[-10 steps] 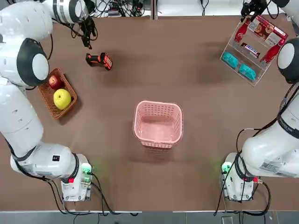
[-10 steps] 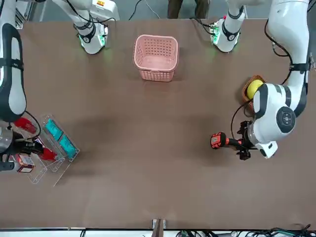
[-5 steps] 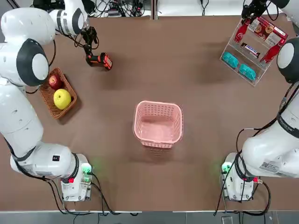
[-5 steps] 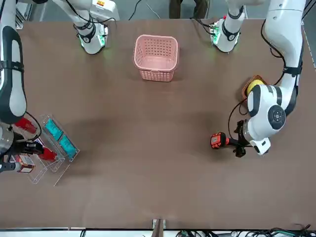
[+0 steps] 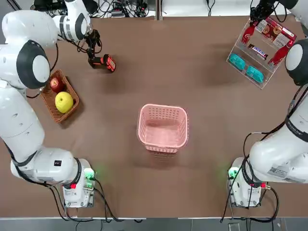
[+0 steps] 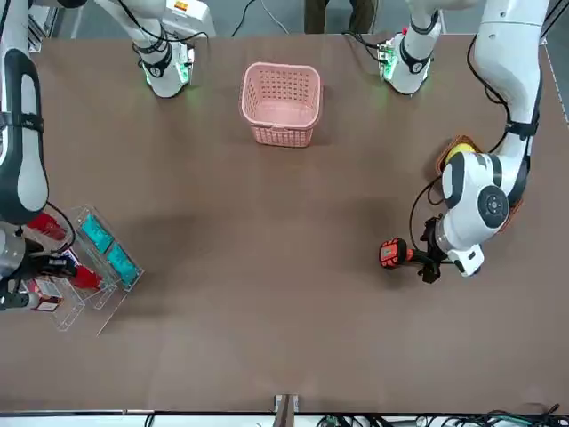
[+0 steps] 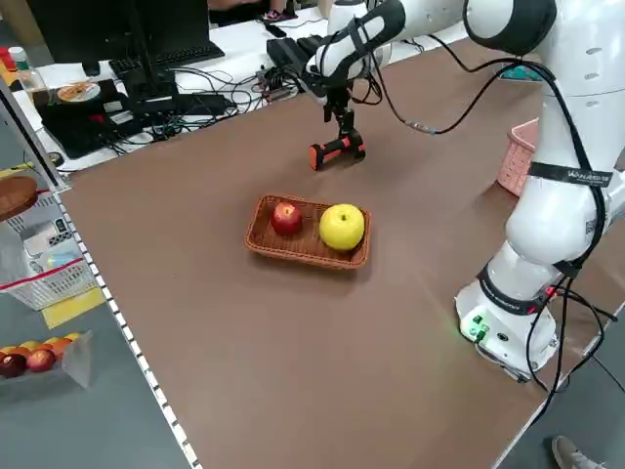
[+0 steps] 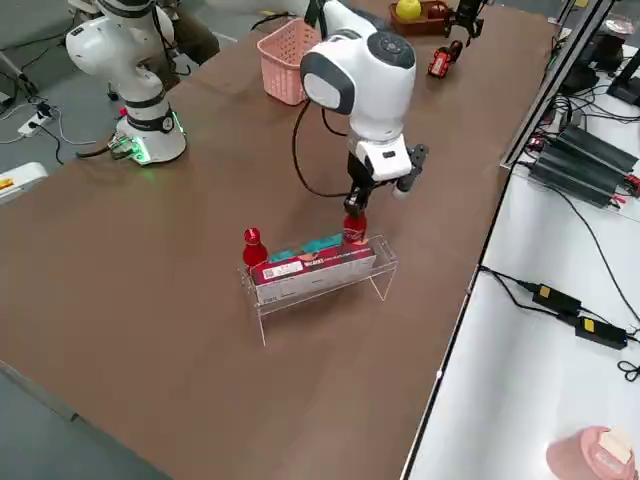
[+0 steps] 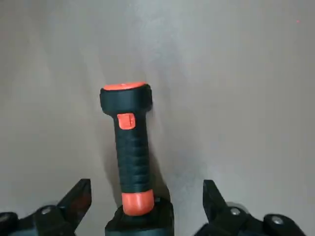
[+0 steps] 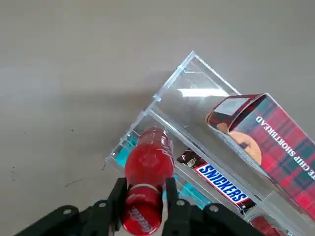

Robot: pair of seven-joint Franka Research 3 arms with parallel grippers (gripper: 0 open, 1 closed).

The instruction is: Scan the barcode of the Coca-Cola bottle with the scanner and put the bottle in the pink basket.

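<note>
rack (image 5: pixel 262 53) with 2 red bottles, snacks; pink basket (image 5: pixel 162 127)

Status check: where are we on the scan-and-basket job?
Nothing finished yet. In hand: right gripper is clamped on the Coca-Cola bottle at the clear rack; left gripper, open, hovers above the scanner lying on the table. Left: lift both, scan, drop the bottle into the empty pink basket.

Two red Coca-Cola bottles (image 8: pixel 353 228) (image 8: pixel 252 246), one scanner (image 5: pixel 102 62), one pink basket (image 5: pixel 162 128), one wicker basket (image 5: pixel 50 98) holding one red apple (image 5: pixel 57 84), one yellow apple (image 5: pixel 64 101), two teal packs (image 5: pixel 237 60) (image 5: pixel 254 73), one Snickers bar (image 5: pixel 257 51).
</note>
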